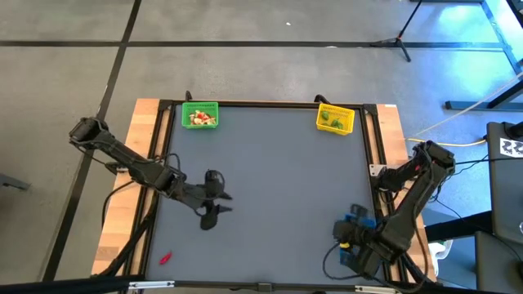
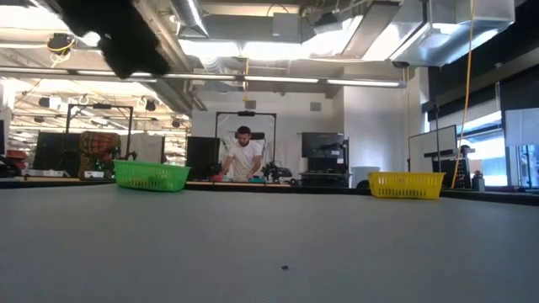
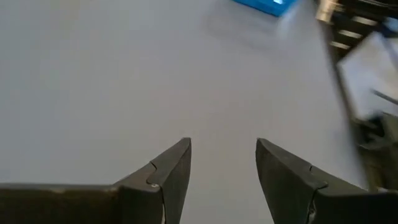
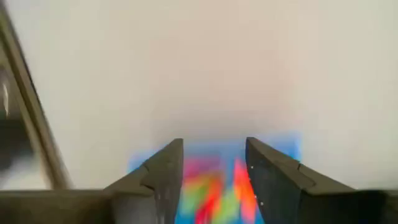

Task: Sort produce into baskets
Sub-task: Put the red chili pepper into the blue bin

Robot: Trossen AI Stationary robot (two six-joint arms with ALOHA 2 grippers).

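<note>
A green basket [image 1: 199, 114] [image 2: 152, 175] with red and pale produce stands at the far left of the grey mat. Far right, a yellow basket [image 1: 335, 118] [image 2: 406, 185] holds green pieces. The blue basket [image 1: 359, 218] [image 4: 283, 146] sits near the right front, mostly under my right gripper [image 1: 347, 239] [image 4: 214, 146]. That gripper hangs open over it, pointing down at blurred red and green pieces inside. One red chili piece [image 1: 165, 258] lies on the mat at the near left. My left gripper [image 1: 217, 198] [image 3: 224, 146] is open above bare mat, with nothing between its fingers.
A wooden frame [image 1: 147, 110] borders the mat on the left and right. The middle of the mat [image 1: 278, 180] is bare. In the room beyond the far edge a person [image 2: 244, 156] stands at a bench. Cables and a tripod leg lie on the floor outside.
</note>
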